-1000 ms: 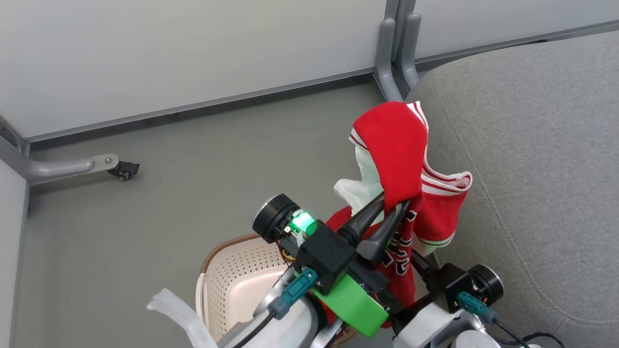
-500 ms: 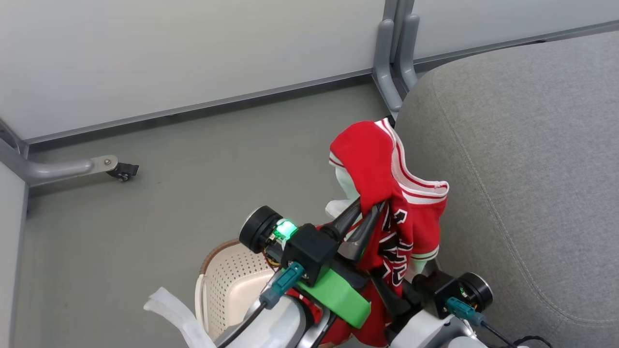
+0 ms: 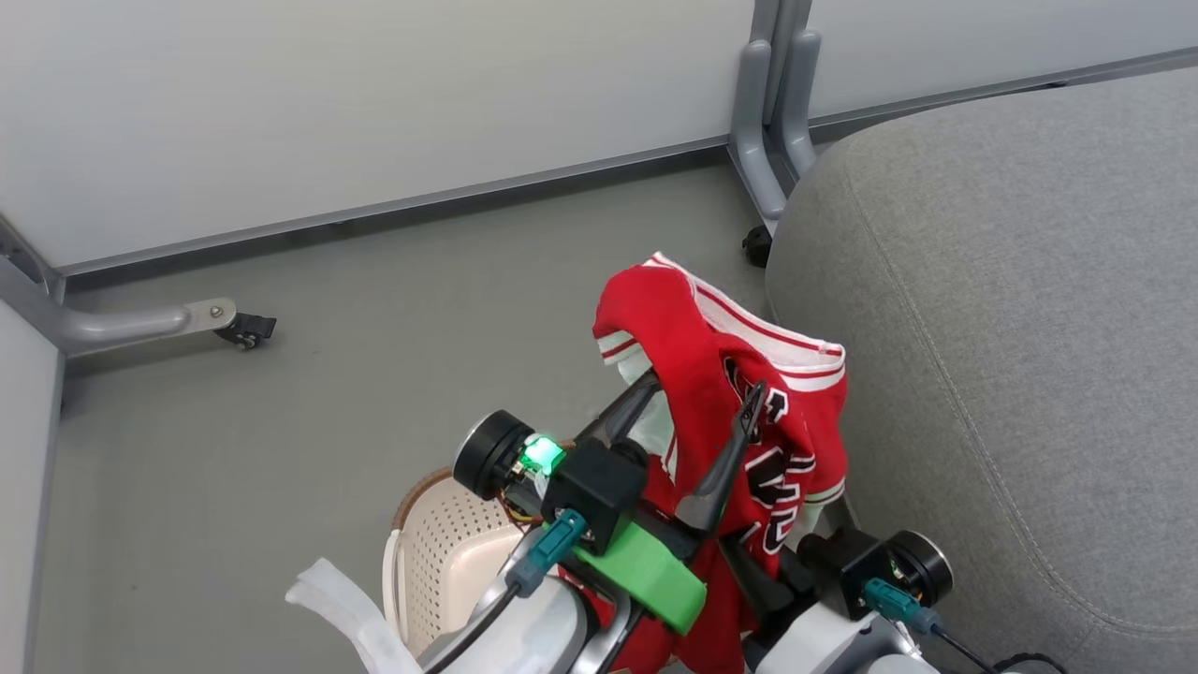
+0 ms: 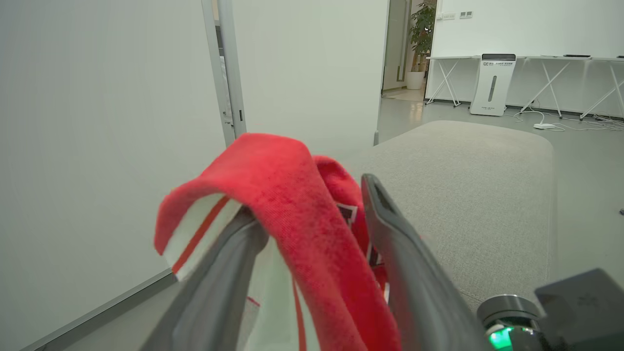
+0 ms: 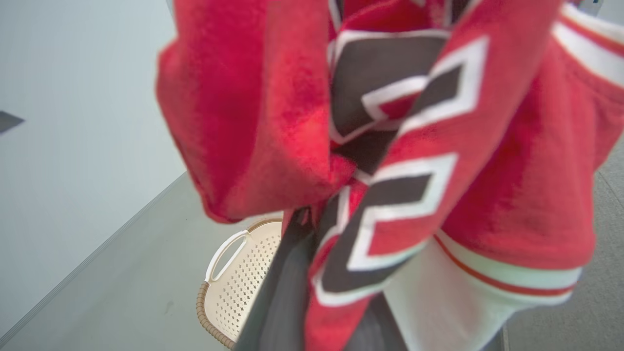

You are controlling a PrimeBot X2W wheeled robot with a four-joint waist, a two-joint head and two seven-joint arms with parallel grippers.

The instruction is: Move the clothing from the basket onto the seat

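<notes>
One change: left hand (image 3: 705,386) spread, clothing (image 3: 711,328) draped.

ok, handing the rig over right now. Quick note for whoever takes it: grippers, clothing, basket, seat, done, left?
Left gripper: open, with the bright red soft garment with white-and-black trim draped over one finger.
Right gripper: shut on the garment's lower part.
Garment: hangs in the air above the cream perforated plastic basket, beside the large grey fabric seat, not on it. One piece or two: cannot tell.
Done: lifted out of the basket.
Left: carry it over the seat and release, then check the basket, which the arms partly hide.
</notes>
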